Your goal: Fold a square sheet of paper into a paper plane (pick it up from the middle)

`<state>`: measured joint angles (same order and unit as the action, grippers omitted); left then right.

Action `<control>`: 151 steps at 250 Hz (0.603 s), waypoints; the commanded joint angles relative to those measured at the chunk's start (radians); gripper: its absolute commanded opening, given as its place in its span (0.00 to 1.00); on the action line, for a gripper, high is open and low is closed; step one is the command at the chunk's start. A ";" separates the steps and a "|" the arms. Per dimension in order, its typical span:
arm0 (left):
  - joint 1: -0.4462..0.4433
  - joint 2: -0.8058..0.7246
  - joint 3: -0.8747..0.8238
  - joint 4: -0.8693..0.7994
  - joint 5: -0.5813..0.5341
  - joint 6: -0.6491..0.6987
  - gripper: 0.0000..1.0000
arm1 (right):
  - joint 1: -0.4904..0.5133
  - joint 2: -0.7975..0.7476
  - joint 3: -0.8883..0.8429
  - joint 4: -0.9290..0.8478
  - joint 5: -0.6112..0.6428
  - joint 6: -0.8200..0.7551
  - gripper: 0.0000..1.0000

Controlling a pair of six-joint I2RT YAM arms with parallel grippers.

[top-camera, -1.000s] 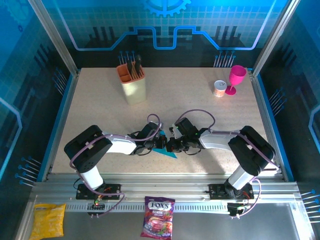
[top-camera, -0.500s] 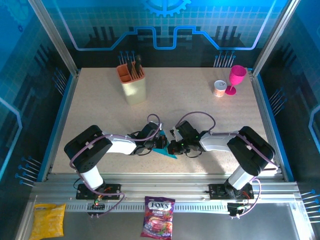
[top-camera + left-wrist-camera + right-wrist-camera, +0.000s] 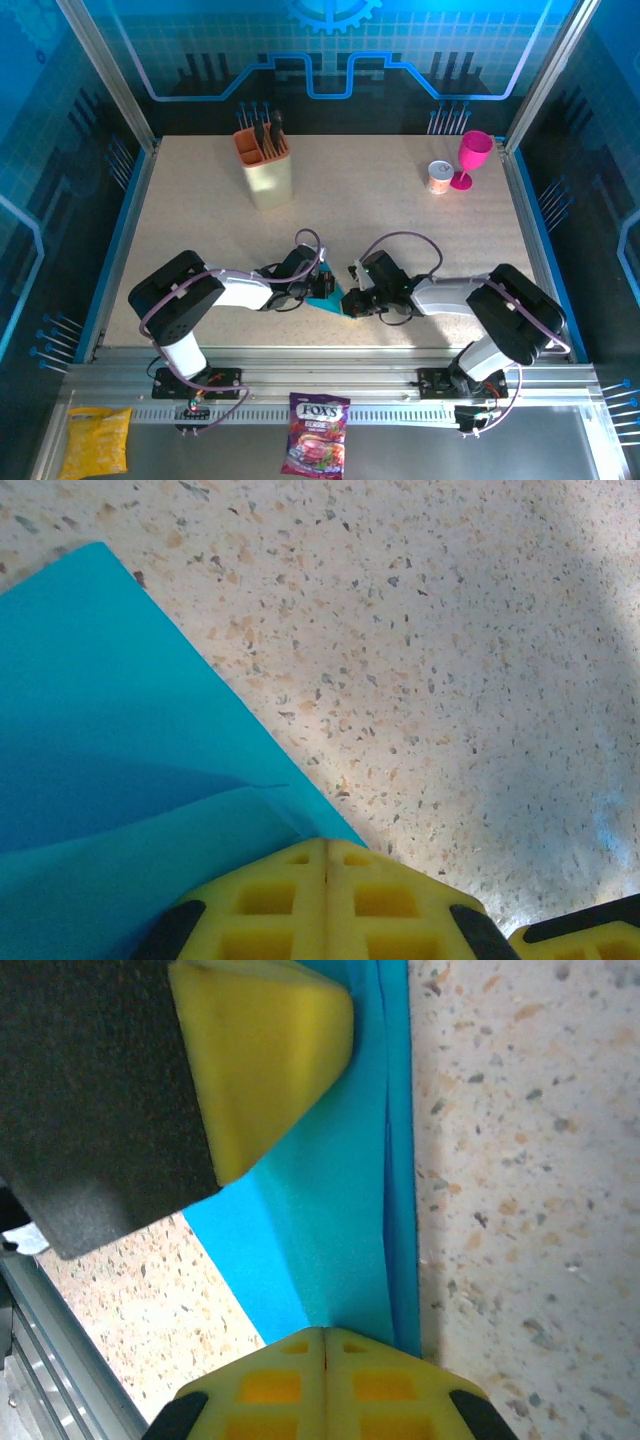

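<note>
We see both claws meeting low over the speckled beige tabletop, inside a blue-lit walled booth. The left claw has its yellow pads pressed together on the folded blue paper, which spreads out ahead and to the left of its tips. The right claw likewise pinches a crease of it, with the sheet running straight ahead of its tips.

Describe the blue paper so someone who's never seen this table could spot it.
On the speckled beige table, look mid-front, where the left hand and right hand meet. Both grip the cyan-blue paper, partly folded to a point: the only flat, bright blue thing on the tabletop.
</note>
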<state>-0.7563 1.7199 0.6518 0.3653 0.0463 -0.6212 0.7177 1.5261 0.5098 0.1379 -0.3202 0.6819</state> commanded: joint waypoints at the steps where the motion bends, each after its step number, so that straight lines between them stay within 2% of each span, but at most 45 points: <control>1: 0.012 0.036 -0.038 -0.092 -0.055 0.033 0.00 | -0.004 0.004 -0.074 -0.132 0.007 0.017 0.00; 105: 0.012 0.040 -0.041 -0.089 -0.060 0.034 0.00 | -0.005 -0.110 -0.200 -0.129 0.021 0.072 0.00; 151: 0.012 0.045 -0.045 -0.082 -0.063 0.031 0.00 | -0.004 -0.105 -0.224 -0.159 0.039 0.107 0.00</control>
<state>-0.7612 1.7199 0.6456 0.3737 0.0628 -0.6212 0.7124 1.3895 0.3504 0.2188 -0.3027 0.7532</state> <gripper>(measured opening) 0.051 0.061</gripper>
